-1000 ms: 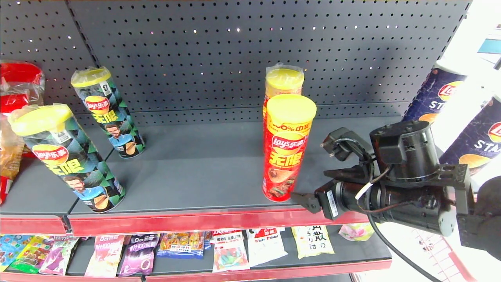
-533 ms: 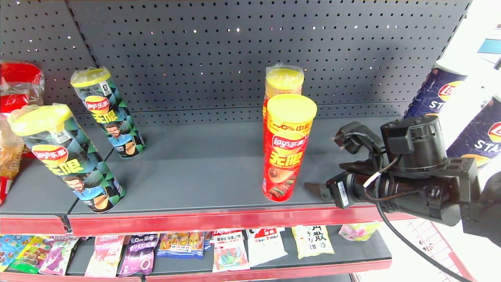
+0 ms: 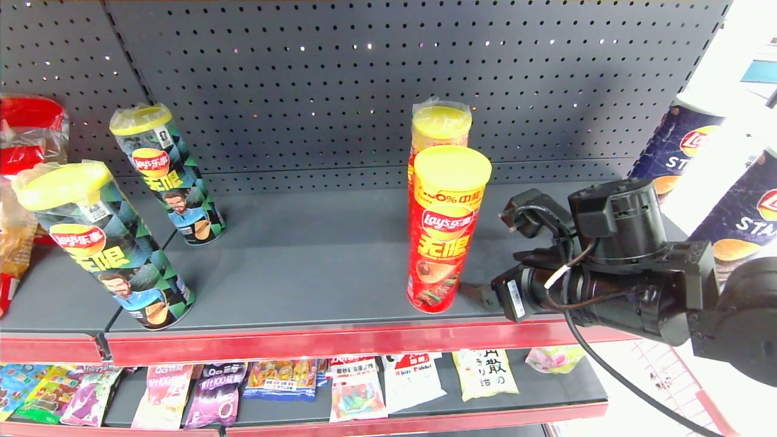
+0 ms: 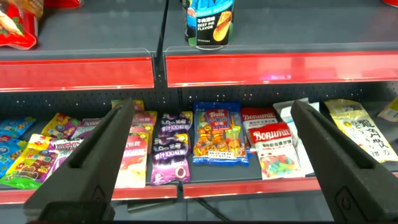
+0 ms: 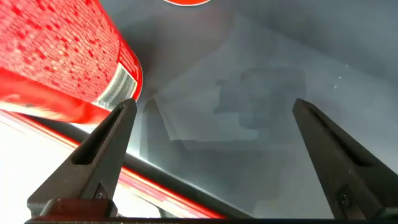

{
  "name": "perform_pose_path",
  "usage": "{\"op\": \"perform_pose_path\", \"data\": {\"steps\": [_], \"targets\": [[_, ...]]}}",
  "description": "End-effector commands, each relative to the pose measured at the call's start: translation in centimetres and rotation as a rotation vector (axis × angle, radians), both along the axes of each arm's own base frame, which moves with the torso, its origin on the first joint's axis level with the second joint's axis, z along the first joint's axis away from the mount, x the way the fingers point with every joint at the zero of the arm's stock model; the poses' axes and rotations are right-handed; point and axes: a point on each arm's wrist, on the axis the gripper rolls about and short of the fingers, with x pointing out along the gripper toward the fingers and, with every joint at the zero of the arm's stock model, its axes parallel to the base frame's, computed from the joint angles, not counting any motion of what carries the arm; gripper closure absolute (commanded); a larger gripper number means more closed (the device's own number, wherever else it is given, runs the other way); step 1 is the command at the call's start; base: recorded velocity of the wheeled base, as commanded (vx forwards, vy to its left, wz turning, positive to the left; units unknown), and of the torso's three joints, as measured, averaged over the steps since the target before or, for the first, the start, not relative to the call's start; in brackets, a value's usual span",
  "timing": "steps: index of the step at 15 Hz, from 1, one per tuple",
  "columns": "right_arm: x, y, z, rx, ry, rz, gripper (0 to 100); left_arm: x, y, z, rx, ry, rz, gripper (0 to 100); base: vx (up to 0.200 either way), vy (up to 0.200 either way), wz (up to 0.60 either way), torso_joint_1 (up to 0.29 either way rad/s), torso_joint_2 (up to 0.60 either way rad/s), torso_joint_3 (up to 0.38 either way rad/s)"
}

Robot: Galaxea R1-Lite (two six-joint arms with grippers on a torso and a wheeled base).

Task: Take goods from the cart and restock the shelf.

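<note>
- Red can [image 3: 446, 230] stands upright near the front edge of the shelf [image 3: 303, 267], with a second can [image 3: 441, 124] behind it.
- Right claw [image 5: 212, 109]: fingers apart, empty, just right of the red can.
- Left claw [image 4: 211, 106]: fingers apart, empty, facing snack packets [image 4: 214, 134].

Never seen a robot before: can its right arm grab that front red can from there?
Probably yes. The right arm sits close beside the red can, jaws open, nothing between them; it would need a small shift, since the can lies just outside one jaw.
</note>
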Motion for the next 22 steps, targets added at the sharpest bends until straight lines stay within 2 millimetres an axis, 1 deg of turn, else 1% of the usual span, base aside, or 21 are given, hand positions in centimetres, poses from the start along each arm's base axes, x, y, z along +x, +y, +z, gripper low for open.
{"op": "perform_pose_path", "data": {"steps": [1, 12, 16, 17, 18, 19, 20, 21, 22], "targets": [[0.0, 0.5, -0.2, -0.003, 0.003, 0.012, 0, 0.0, 0.0, 0.0, -0.001, 0.0, 0.0, 0, 0.0, 0.0, 0.0, 0.0, 0.0, 0.0], [0.5, 0.8, 0.0, 0.004, -0.004, 0.011, 0, 0.0, 0.0, 0.0, -0.001, 0.002, 0.0, 0, 0.0, 0.0, 0.0, 0.0, 0.0, 0.0], [0.0, -0.7, 1.0, 0.023, -0.028, -0.02, 0, 0.0, 0.0, 0.0, -0.001, 0.002, 0.0, 0, 0.0, 0.0, 0.0, 0.0, 0.0, 0.0], [-1.5, -2.4, 1.8, 0.041, -0.049, -0.038, 0, 0.0, 0.0, 0.0, -0.001, 0.002, 0.0, 0, 0.0, 0.0, 0.0, 0.0, 0.0, 0.0], [-2.7, -3.7, 2.1, 0.052, -0.061, -0.052, 0, 0.0, 0.0, 0.0, -0.001, 0.0, 0.0, 0, 0.0, 0.0, 0.0, 0.0, 0.0, 0.0], [-4.6, -5.5, 2.3, 0.067, -0.073, -0.064, 0, 0.0, 0.0, 0.0, -0.001, 0.0, 0.0, 0, 0.0, 0.0, 0.0, 0.0, 0.0, 0.0], [-6.0, -6.8, 2.3, 0.085, -0.081, -0.064, 0, 0.0, 0.0, 0.0, -0.001, 0.0, 0.0, 0, 0.0, 0.0, 0.0, 0.0, 0.0, 0.0], [-8.9, -9.1, 2.0, 0.126, -0.095, -0.034, 0, 0.0, 0.0, 0.0, -0.001, 0.0, 0.0, 0, 0.0, 0.0, 0.0, 0.0, 0.0, 0.0], [-11.7, -11.0, 1.5, 0.164, -0.115, -0.008, 0, 0.0, 0.0, 0.0, -0.001, 0.002, 0.0, 0, 0.0, 0.0, 0.0, 0.0, 0.0, 0.0]]}}
